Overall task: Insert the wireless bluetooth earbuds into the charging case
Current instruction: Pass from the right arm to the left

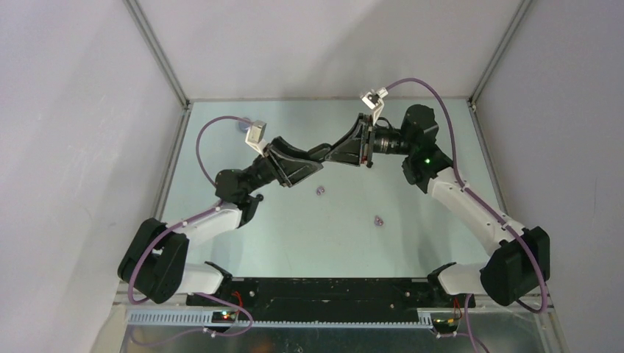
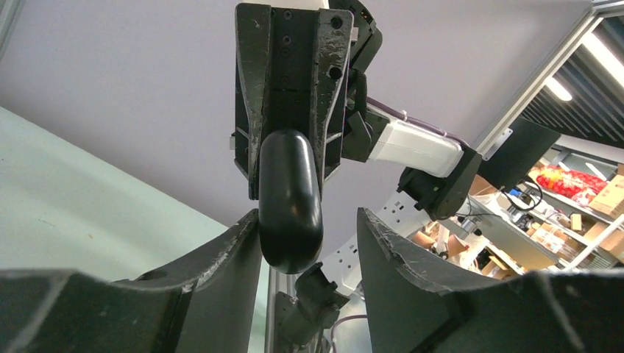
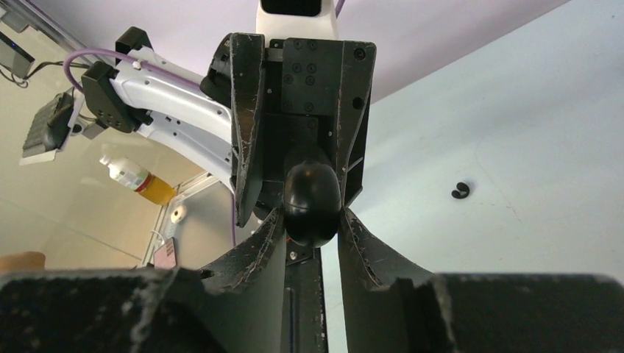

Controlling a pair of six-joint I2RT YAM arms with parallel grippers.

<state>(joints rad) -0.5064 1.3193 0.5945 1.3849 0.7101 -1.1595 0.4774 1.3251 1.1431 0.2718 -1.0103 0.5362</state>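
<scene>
Currently right jaws clench the charging case (image 2: 289, 198); left jaws straddle it, unclamped. Next, likely: clamp and open it.

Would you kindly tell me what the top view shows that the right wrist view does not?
Only the top view: two lilac buds lying apart on the table, nearer the arm bases than the grippers are. Only the right wrist view: a black bud on the table, and the black case pinched by the right gripper. Both: the left gripper and the right gripper meeting tip to tip.
</scene>
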